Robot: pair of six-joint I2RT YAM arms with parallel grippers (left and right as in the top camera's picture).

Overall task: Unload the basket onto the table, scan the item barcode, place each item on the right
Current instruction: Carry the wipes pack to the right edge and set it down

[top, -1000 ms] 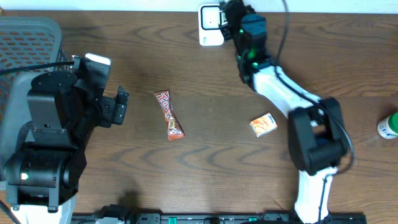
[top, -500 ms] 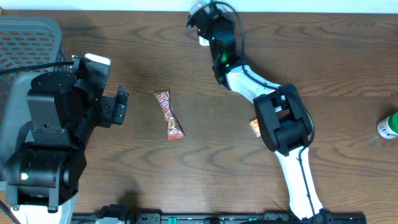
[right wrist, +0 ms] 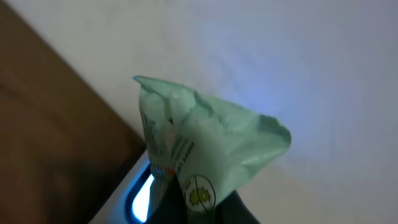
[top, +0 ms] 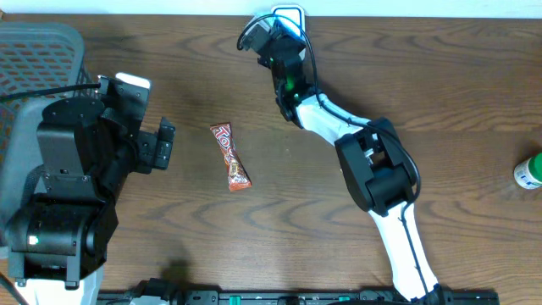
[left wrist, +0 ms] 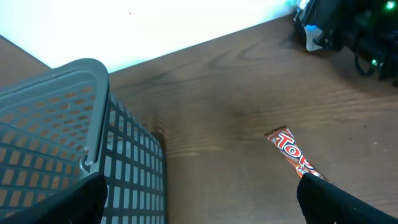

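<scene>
**Right gripper [top: 264, 36] clamped on a pale green packet [right wrist: 205, 140], held at the scanner.**
We see the packet pinched in the fingers, with the white scanner [top: 289, 13] glowing blue just below it. Step in hand: the scan itself. Next, we judge, the barcode must face the window. Left gripper [top: 163, 144] is wide and empty, with a candy bar [top: 230, 157] lying ahead of it.

The green packet [right wrist: 205, 149] shows blurred print, and the right arm [top: 326, 114] hides most of the scanner [top: 292, 12].
</scene>
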